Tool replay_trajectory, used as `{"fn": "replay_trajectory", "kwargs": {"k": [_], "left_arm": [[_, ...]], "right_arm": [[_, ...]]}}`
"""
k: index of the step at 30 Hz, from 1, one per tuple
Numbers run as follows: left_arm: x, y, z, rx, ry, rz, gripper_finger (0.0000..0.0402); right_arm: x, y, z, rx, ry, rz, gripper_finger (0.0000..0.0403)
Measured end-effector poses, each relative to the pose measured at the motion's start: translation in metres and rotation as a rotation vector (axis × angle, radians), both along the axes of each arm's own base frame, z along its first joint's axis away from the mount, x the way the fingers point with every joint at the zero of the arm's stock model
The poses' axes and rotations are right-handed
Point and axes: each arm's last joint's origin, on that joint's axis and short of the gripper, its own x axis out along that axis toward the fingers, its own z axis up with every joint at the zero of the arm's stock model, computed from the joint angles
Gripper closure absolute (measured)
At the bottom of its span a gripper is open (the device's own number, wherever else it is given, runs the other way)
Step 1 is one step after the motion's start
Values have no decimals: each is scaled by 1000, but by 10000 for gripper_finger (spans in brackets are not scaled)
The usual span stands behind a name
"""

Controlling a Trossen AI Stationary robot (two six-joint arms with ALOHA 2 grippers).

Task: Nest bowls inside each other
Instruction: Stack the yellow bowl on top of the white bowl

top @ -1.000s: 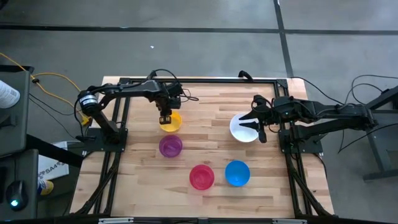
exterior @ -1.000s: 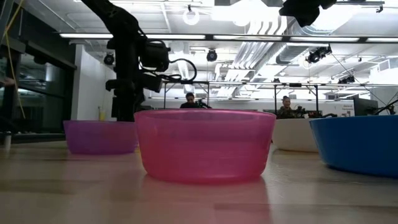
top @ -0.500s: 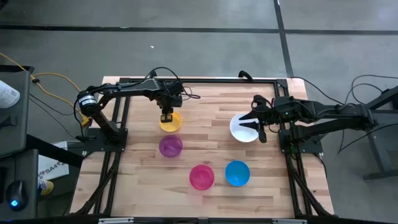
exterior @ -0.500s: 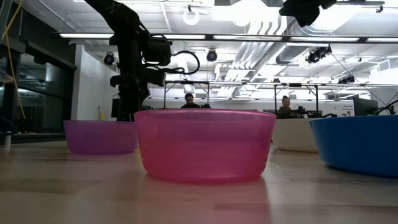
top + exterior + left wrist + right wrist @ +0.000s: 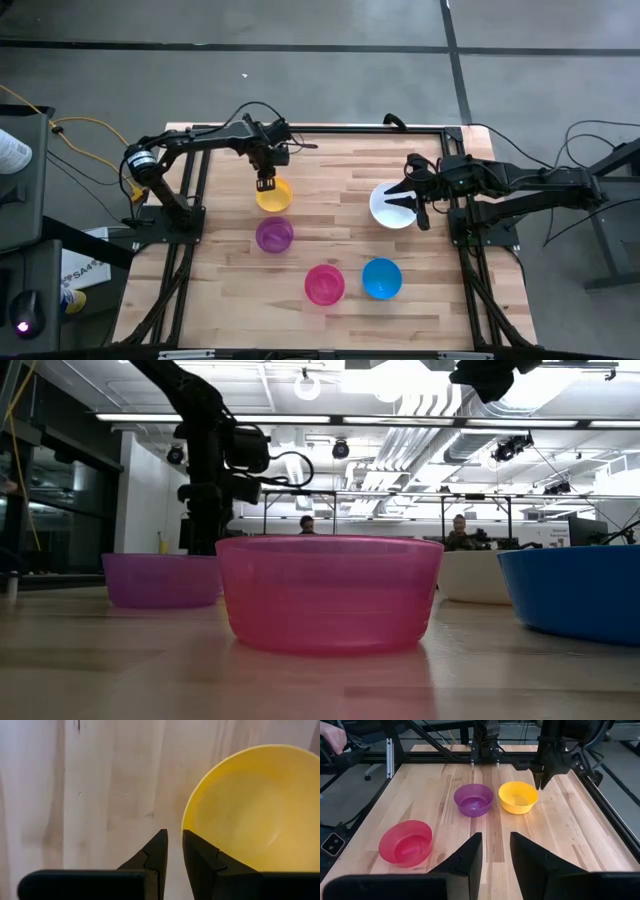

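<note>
The left claw, fingers slightly apart, hangs by the yellow bowl's rim to grab it; the right claw, fingers apart, waits over the white bowl.

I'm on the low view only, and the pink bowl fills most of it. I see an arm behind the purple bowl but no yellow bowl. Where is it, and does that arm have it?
Observer: The yellow bowl sits on the table beyond the purple bowl, towards the left arm's side. The left claw is at its rim.

Operator: Gripping it?

Observer: No. In the left wrist view the left claw's fingers stand a narrow gap apart with only bare table between them; the yellow rim lies just beside one finger.

Operator: And the right arm?

Observer: The right claw hangs over the white bowl, fingers apart and holding nothing.
</note>
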Motion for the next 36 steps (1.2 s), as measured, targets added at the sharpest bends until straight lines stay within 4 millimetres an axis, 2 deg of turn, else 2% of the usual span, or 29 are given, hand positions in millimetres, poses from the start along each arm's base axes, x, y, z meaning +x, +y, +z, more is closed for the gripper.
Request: {"fn": "replay_trajectory", "kwargs": {"k": [12, 25, 36], "left_arm": [[1, -5, -2, -55, 4, -15, 343], [3, -3, -15, -75, 41, -13, 343], [7, -7, -13, -66, 39, -26, 343]], "right_arm": [[0, 0, 0, 0, 0, 0, 309], [0, 0, 0, 1, 0, 3, 309], [0, 0, 0, 2, 0, 5, 309]]}}
